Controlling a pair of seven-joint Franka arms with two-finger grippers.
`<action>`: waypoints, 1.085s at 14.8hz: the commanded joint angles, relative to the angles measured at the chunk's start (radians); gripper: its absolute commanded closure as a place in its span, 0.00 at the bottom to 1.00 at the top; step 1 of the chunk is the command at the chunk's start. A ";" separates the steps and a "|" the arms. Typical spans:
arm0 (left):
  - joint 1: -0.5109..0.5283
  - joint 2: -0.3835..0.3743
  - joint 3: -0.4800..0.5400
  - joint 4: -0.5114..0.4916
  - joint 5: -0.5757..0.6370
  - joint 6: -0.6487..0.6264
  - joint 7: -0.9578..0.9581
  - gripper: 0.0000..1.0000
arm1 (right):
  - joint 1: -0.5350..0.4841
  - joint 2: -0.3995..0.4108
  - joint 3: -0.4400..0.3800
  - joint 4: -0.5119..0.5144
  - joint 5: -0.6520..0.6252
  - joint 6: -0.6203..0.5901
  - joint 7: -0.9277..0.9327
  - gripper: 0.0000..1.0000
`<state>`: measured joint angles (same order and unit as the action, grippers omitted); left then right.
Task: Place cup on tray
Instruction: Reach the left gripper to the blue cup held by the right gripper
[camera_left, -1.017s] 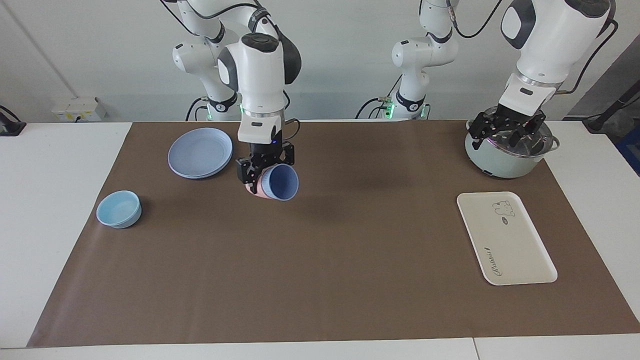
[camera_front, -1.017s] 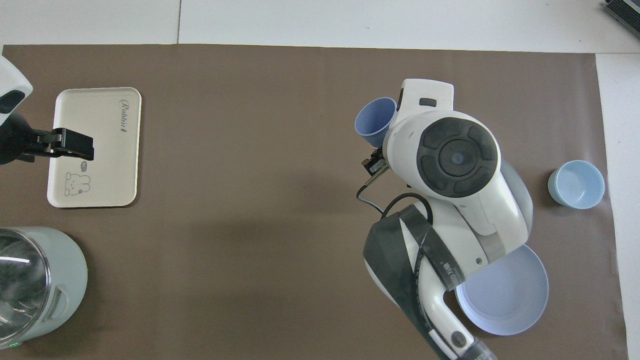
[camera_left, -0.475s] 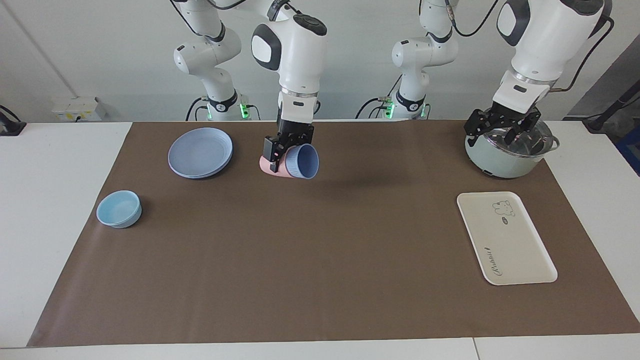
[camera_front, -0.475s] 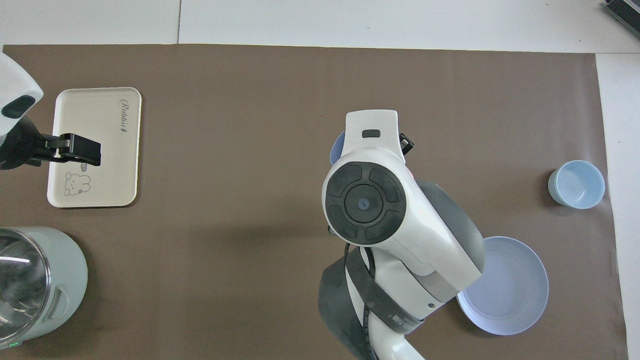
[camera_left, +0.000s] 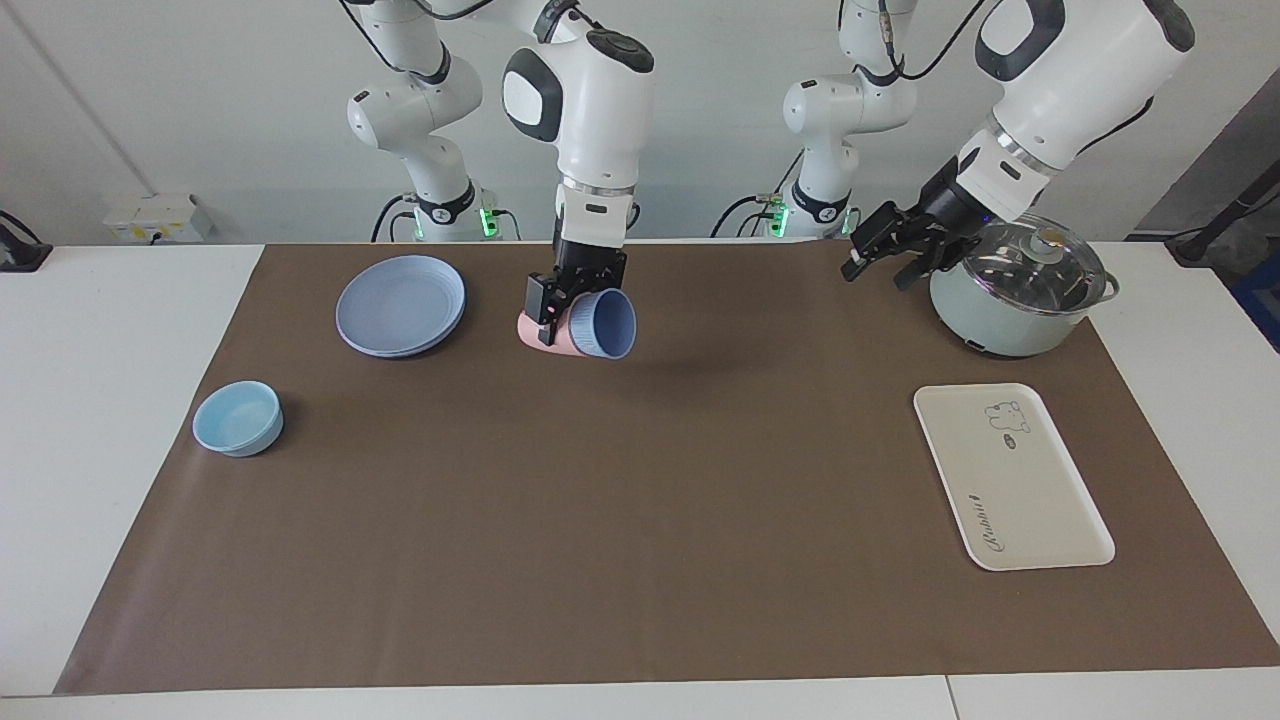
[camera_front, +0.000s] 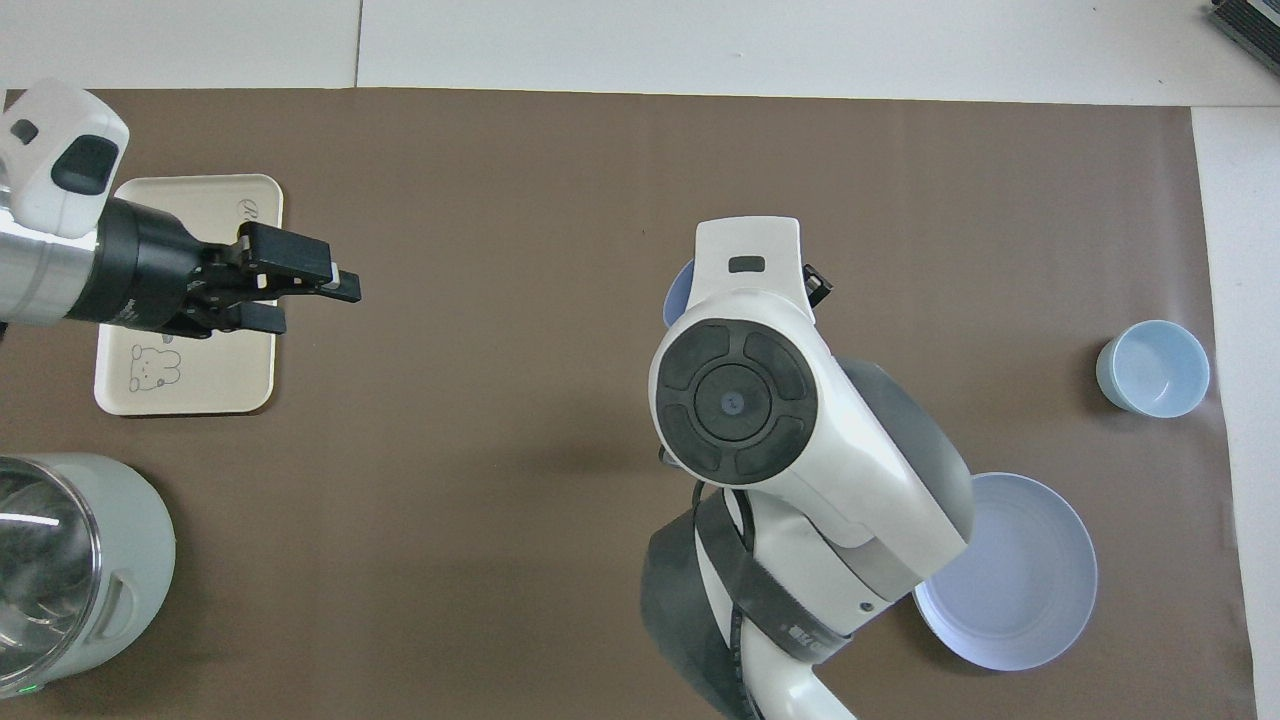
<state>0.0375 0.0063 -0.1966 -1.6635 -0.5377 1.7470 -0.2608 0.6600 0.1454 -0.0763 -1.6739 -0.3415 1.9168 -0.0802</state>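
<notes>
Facing view: cup (camera_left: 603, 324) in right tool (camera_left: 560, 312), airborne.

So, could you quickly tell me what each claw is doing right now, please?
Right claw: shut on the cup, held tilted above the mat.
Left claw: open, holding nothing, in the air beside the pot.
</notes>
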 joint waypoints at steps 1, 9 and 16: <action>-0.120 0.114 0.011 -0.007 -0.164 0.190 -0.116 0.15 | -0.011 0.008 0.004 0.013 -0.027 0.013 0.017 1.00; -0.344 0.189 0.009 -0.022 -0.372 0.459 -0.210 0.26 | -0.011 0.008 0.004 0.008 -0.027 0.018 0.017 1.00; -0.429 0.161 0.013 -0.090 -0.358 0.456 -0.204 0.49 | -0.011 0.008 0.003 0.008 -0.027 0.019 0.017 1.00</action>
<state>-0.3738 0.2056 -0.2031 -1.7115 -0.8883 2.1961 -0.4687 0.6583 0.1493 -0.0786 -1.6739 -0.3416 1.9232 -0.0802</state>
